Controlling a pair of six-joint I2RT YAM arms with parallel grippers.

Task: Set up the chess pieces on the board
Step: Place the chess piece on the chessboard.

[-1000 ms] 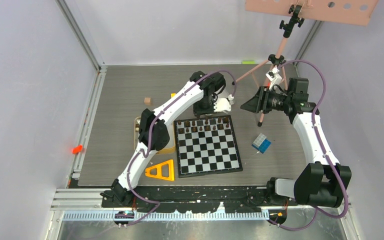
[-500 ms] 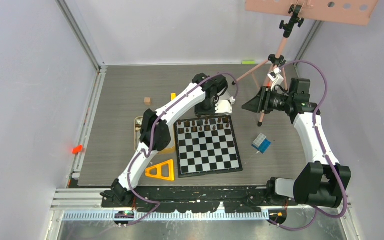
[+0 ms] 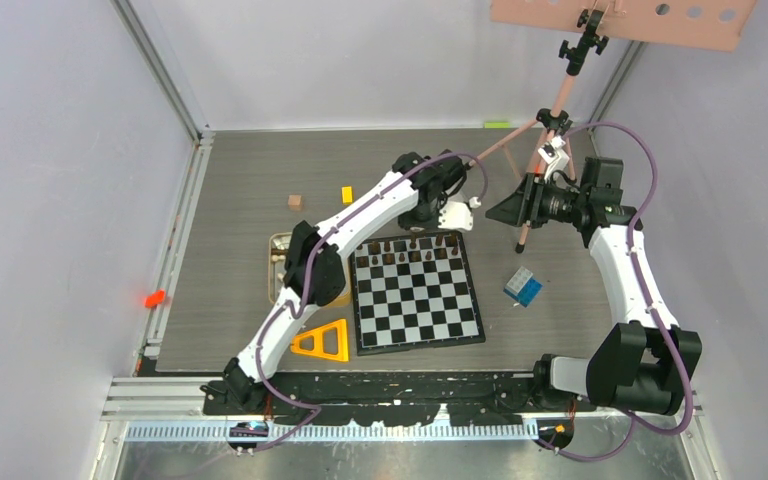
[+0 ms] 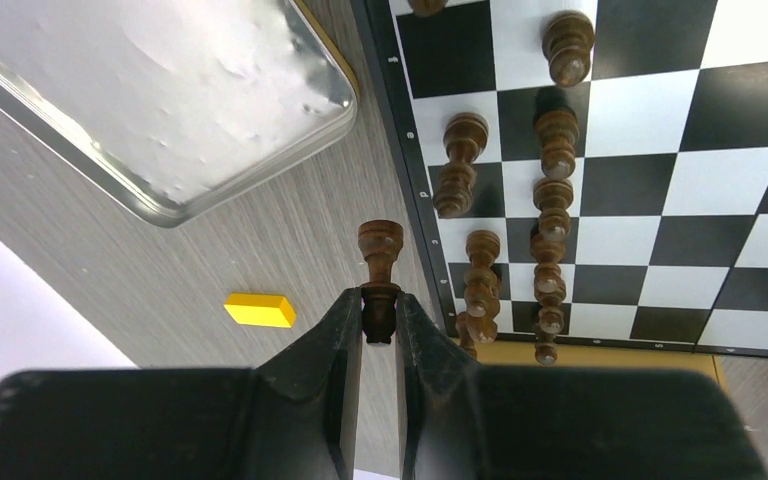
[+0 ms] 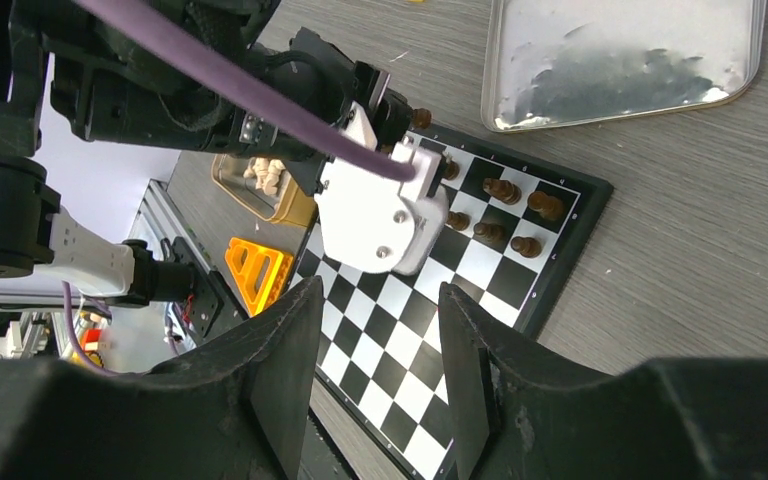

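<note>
The board [image 3: 417, 292] lies in the middle of the table, with several dark brown chess pieces [image 3: 410, 248] standing on its two far rows. My left gripper [image 4: 380, 310] is shut on the upper part of a dark brown piece [image 4: 380, 262]. It holds that piece over the bare table just beyond the board's far border [image 4: 415, 240], next to the standing pieces [image 4: 555, 190]. In the top view the left gripper [image 3: 425, 215] is behind the far edge. My right gripper [image 5: 380, 300] is open and holds nothing, raised to the right of the board [image 5: 400, 340].
A silver tin lid [image 4: 160, 90] lies beyond the board. The gold tin [image 3: 282, 262] with pale pieces [image 5: 265, 175] stands left of it. A yellow block [image 3: 347, 194], brown cube [image 3: 295, 202], orange triangle [image 3: 322, 341], blue-white cube [image 3: 523, 287] and tripod [image 3: 550, 130] are around.
My left gripper has moved to the right along the board's far edge, still holding the dark piece, and the yellow block is now uncovered. The right arm barely moved.
</note>
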